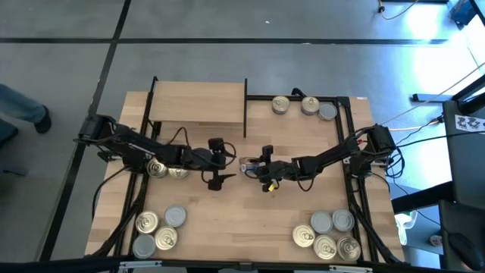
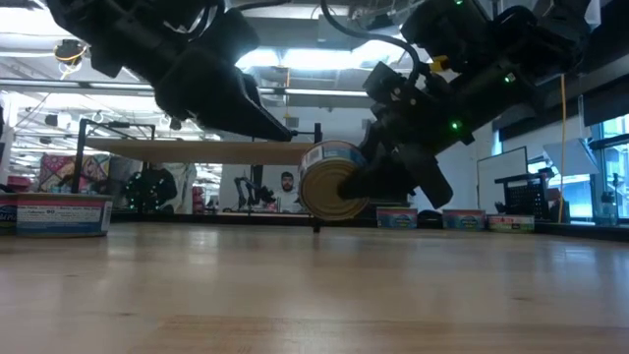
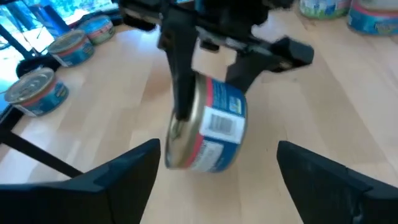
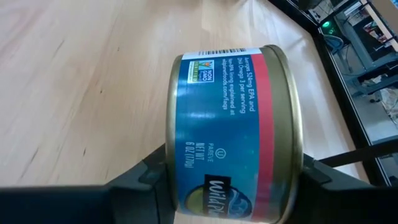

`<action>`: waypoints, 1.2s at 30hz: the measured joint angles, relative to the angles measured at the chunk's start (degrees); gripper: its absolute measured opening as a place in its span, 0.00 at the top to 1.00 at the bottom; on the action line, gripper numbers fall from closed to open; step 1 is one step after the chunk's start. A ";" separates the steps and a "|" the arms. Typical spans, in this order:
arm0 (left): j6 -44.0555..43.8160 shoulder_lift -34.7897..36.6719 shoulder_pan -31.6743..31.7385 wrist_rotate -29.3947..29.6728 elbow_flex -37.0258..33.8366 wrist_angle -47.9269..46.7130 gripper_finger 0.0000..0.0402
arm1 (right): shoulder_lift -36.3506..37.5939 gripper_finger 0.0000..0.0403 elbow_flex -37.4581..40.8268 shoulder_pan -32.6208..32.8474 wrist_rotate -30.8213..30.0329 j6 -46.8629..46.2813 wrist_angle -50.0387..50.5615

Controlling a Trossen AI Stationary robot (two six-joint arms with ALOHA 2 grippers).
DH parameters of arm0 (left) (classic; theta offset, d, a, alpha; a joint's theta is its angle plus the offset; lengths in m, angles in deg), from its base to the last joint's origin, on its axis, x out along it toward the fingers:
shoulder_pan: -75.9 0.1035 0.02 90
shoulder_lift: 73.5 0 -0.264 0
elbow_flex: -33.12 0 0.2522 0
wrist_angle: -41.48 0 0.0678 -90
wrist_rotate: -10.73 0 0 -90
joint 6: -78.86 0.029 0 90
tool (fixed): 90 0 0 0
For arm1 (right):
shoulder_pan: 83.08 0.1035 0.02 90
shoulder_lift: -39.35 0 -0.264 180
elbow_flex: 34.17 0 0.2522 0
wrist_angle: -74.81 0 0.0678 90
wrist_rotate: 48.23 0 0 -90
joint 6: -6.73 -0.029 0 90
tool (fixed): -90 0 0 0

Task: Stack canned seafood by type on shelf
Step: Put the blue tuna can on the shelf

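Along the table's near edge sit two clusters of tins: four at the near left (image 1: pixel 158 230) and five at the near right (image 1: pixel 330 233). Between them the wooden tabletop (image 1: pixel 235 227) lies bare up to the grippers at mid-table. Two more tins (image 1: pixel 167 170) lie under the left arm, just beside the black frame rail.

The right gripper (image 1: pixel 251 167) is clamped on a blue-and-red labelled tin (image 4: pixel 233 134), held on its side, one finger on each flat end, lifted off the wood in the low view. The left gripper (image 1: pixel 221 162) faces it from just beside, fingers (image 3: pixel 118 180) spread wide and empty, the tin in the gap ahead of them.

Farther back, the shelf (image 1: pixel 198 103) stands at the far left with a bare top, and three tins (image 1: pixel 304 107) line the far edge to its right.
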 joint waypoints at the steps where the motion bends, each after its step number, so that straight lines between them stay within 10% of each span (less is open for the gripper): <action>1: 0.33 -0.39 -0.36 0.14 0.00 0.23 0.20 | 0.00 0.53 0.00 0.00 0.00 -0.01 -0.19; 22: 7.52 -5.33 -1.09 3.34 0.01 9.86 0.24 | 0.09 0.53 -0.09 0.00 5.05 -7.28 -8.93; 36: 10.11 -5.31 -1.05 0.46 0.00 9.75 0.53 | 0.07 0.50 -0.74 0.05 7.21 -10.21 -9.39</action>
